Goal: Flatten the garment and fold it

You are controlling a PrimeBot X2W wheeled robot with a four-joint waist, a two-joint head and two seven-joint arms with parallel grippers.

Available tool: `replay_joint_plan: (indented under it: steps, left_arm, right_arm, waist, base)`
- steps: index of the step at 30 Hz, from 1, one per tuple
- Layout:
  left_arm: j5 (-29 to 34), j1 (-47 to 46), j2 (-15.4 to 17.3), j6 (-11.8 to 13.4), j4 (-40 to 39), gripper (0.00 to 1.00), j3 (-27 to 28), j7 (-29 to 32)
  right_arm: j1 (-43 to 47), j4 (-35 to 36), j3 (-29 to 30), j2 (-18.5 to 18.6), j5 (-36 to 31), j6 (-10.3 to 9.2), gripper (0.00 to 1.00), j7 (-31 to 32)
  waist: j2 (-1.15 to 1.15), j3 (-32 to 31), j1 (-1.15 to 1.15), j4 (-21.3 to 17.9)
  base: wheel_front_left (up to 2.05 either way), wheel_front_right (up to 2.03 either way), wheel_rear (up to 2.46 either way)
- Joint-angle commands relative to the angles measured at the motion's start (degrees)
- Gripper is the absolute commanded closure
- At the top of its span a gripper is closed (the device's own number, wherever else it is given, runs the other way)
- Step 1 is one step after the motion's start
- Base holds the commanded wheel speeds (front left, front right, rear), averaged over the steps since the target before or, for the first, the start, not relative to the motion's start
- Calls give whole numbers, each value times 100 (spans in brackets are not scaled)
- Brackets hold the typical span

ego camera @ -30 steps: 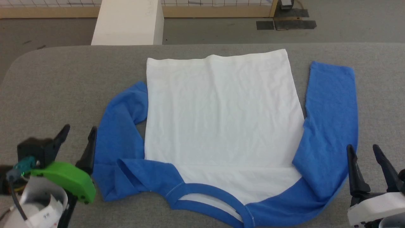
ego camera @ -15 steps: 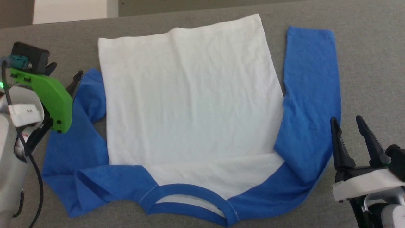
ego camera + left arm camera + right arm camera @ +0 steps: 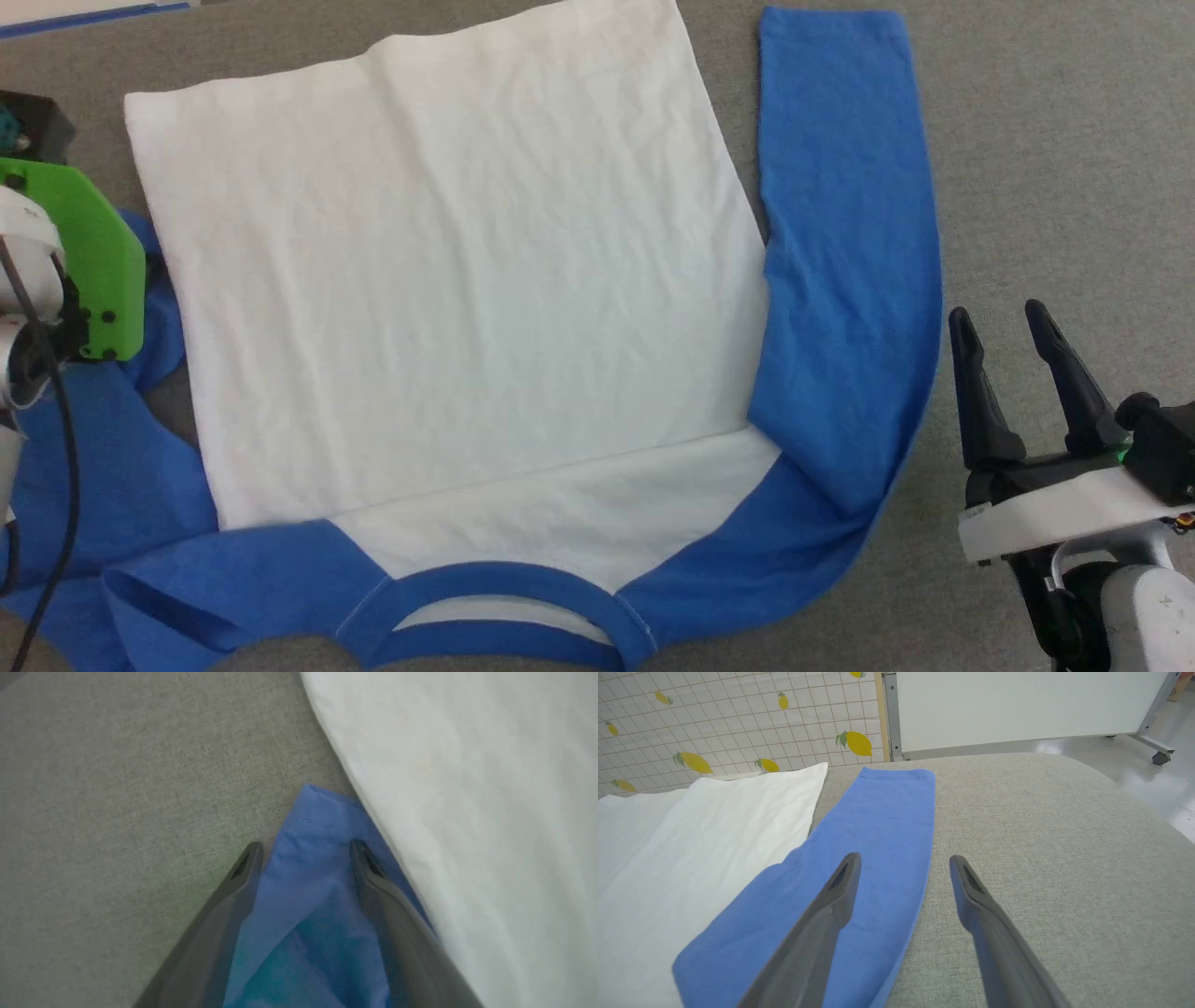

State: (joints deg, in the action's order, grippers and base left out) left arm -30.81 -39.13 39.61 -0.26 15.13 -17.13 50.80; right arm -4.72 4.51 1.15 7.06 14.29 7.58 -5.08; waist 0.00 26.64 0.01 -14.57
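Grey cloth table (image 3: 1055, 140): garment (image 3: 448, 280) spread on it, white body flat, blue neckband (image 3: 485, 574) at near edge. Right sleeve (image 3: 840, 233) straight, running to far side; left sleeve (image 3: 121, 467) rumpled, doubled over. Right gripper (image 3: 999, 319): jaws wide apart, empty, just right of that sleeve. Left gripper (image 3: 303, 851): fingers (image 3: 243, 872) spread astride left cuff (image 3: 317, 812), not pinching it. Label (image 3: 976, 511) on right gripper's white body too small to read
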Motion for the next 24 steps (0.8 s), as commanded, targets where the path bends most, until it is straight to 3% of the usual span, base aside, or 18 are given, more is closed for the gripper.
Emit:
replay_joint_plan:
  steps: [1, 2, 3, 4, 7, 14, 18, 24]
  left_arm:
    - [-102, 135, 14, 159, 116, 0, -11, 284]
    - [-174, 193, 1, 257, 87, 8, 12, 465]
    - [-216, 232, -1, 302, 42, 70, 15, 580]
    - [-254, 276, -3, 370, -27, 100, 37, 663]
    - [-256, 350, -11, 494, -288, 100, 185, 364]
    - [63, 785, 28, 694, -609, 100, 713, -1641]
    - [96, 1184, 65, 884, -764, 100, 1086, -2444]
    - [61, 1947, 284, 1293, -1094, 100, 1673, -2789]
  right_arm:
    - [-112, -21, -35, 3, 28, -9, 0, -41]
    - [-118, -24, -43, 6, 25, -9, 0, -42]
    - [-119, -25, -45, 9, 22, -9, 0, -44]
    - [-119, -28, -55, 13, 18, -9, 0, -40]
    - [-113, -31, -84, 41, -10, -9, 0, -33]
    - [63, -55, 88, 44, -177, -9, 0, 90]
    - [282, 5, 183, 41, -245, -9, 0, 233]
    - [617, 166, 278, 3, -297, -9, 0, 443]
  waist:
    - [0, 57, -1, -50]
    - [0, 50, -1, -34]
    - [0, 39, -1, -13]
    - [0, 18, -1, 18]
    - [0, -73, -1, 124]
    - [0, -634, -1, 532]
    - [0, -1020, -1, 827]
    - [0, -1515, -1, 1206]
  base:
    - [0, 0, 0]
    - [0, 0, 0]
    - [0, 0, 0]
    - [0, 0, 0]
    - [0, 0, 0]
    - [0, 0, 0]
    - [0, 0, 0]
    - [0, 0, 0]
